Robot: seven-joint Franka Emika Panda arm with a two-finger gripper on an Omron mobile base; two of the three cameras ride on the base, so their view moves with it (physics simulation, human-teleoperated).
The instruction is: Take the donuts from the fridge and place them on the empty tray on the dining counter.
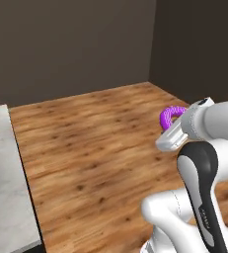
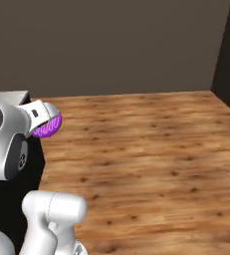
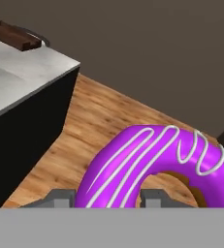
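Note:
My gripper (image 3: 107,198) is shut on the purple donut (image 3: 152,160), which has white icing stripes. Its two fingertips (image 3: 60,197) clamp one side of the ring. I carry the donut (image 1: 171,116) in the air above the wooden floor, in front of the white hand, and it also pokes out past the hand in the right base view (image 2: 48,127). The dining counter (image 3: 21,77), grey-white marble on a black base, lies to the left, apart from the gripper. A dark brown tray (image 3: 14,35) rests on its far part; I cannot tell whether it is the empty tray. The fridge is out of view.
Wooden floor (image 1: 95,148) stretches ahead to dark walls (image 1: 71,44). The counter's marble top (image 1: 2,173) runs along the left edge of the left base view, and its corner (image 2: 9,94) shows behind my arm in the right base view.

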